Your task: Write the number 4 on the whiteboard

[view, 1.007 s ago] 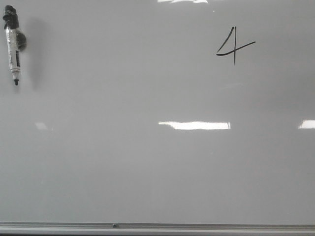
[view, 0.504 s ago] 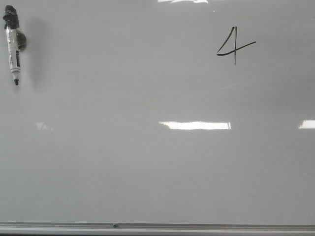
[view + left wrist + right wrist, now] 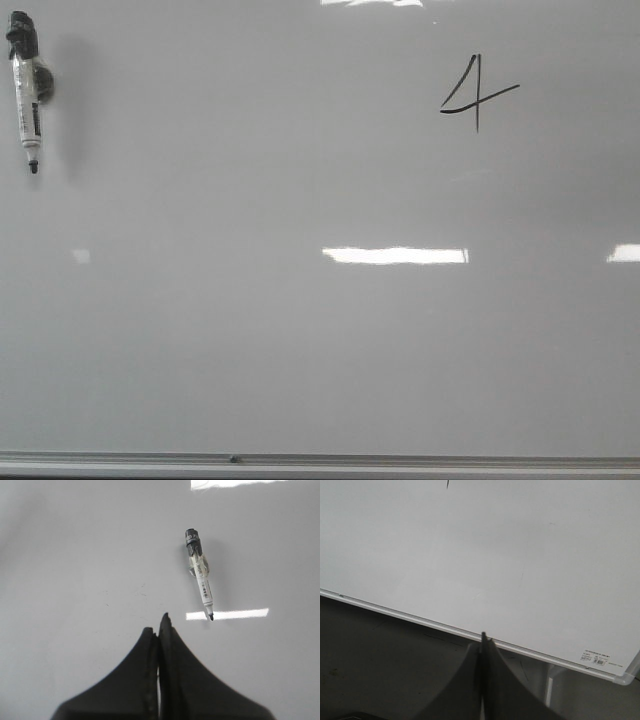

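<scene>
The whiteboard [image 3: 300, 330] fills the front view, its silver frame along the near edge. A thin black number 4 [image 3: 476, 92] stands on it at the upper right. A white-barrelled marker [image 3: 27, 95] with a black cap lies on the board at the upper left, tip bare. It also shows in the left wrist view [image 3: 200, 577]. My left gripper [image 3: 160, 625] is shut and empty over the board, short of the marker. My right gripper [image 3: 484, 637] is shut and empty at the board's frame edge [image 3: 420, 620]. A stroke end of the 4 [image 3: 447, 484] shows there.
Bright light reflections [image 3: 395, 255] lie across the board. In the right wrist view a dark surface [image 3: 380, 665] lies beyond the frame, and a label [image 3: 596, 657] sits near the board's corner [image 3: 627, 677].
</scene>
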`<act>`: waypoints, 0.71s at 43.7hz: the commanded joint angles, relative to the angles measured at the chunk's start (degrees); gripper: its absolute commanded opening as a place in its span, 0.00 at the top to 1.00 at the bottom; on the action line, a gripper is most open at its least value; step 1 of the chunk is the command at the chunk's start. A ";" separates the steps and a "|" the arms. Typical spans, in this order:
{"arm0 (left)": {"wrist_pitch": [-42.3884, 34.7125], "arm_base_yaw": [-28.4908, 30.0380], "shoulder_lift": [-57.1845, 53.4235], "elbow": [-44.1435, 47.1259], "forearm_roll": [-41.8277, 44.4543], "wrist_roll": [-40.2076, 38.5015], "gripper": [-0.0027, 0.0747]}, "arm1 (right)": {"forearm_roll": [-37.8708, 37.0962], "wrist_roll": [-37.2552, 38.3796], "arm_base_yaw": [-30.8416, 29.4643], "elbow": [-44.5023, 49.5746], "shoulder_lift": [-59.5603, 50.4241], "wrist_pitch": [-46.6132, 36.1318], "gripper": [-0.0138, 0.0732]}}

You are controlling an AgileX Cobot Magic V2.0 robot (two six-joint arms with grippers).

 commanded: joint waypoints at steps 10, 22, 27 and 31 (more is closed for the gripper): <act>-11.60 -0.99 -1.23 4.90 -0.65 0.00 0.99 | -0.64 0.03 -0.31 -1.31 0.47 -3.34 0.92; -11.89 -2.09 -1.13 4.90 -0.65 0.00 0.99 | -0.64 0.03 -0.31 -1.31 0.47 -3.34 0.92; -11.89 -2.09 -1.01 4.90 -0.65 0.00 0.99 | -0.64 0.03 -0.31 -1.31 0.47 -3.34 0.92; -11.89 -2.09 -1.01 4.90 -0.65 0.00 0.99 | -0.64 0.03 -0.31 -1.31 0.47 -3.34 0.92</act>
